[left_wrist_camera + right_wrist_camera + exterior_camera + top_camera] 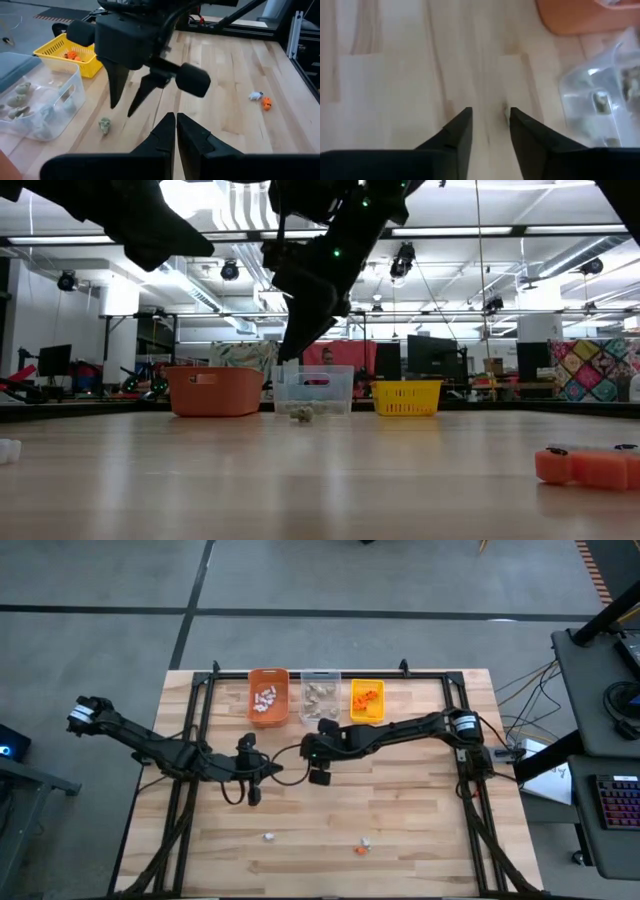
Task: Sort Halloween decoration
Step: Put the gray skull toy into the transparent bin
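Right now the right gripper [125, 102] hangs at centre frame in the high view, its fingers apart and empty, tips just above a grey-tan trinket [104, 125] lying on the table [420, 810] before the clear bin [320, 695] (no contact that I can see). To its left, the left gripper [176, 131] hovers with fingers pressed together, holding nothing. A white trinket [268, 837] and an orange trinket [360, 849] lie loose near the bottom edge, well apart from the orange bin [268, 697] and yellow bin [367, 702].
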`<control>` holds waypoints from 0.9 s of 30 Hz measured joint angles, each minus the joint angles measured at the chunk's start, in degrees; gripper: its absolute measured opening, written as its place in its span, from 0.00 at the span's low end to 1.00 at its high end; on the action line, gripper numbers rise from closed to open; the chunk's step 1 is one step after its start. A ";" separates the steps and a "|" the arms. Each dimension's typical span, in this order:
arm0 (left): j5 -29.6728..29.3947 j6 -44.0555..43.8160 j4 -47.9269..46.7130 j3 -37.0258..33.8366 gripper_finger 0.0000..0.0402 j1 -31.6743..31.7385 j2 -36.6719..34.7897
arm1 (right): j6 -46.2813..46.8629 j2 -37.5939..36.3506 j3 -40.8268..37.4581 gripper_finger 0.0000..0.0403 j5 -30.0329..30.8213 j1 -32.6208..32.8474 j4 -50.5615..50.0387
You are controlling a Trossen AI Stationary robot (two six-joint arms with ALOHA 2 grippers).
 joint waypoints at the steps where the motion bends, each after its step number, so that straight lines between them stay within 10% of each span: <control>1: 0.00 0.47 0.01 0.00 0.00 0.00 -0.04 | -0.59 0.01 -0.72 0.30 1.09 0.02 1.39; 13: 0.00 1.34 0.84 0.00 0.00 0.00 2.19 | -4.44 -2.15 -10.75 0.41 2.09 0.15 14.68; 27: -0.05 10.05 21.69 0.00 0.00 1.95 14.84 | 2.16 -25.03 -35.22 0.34 2.13 2.81 33.58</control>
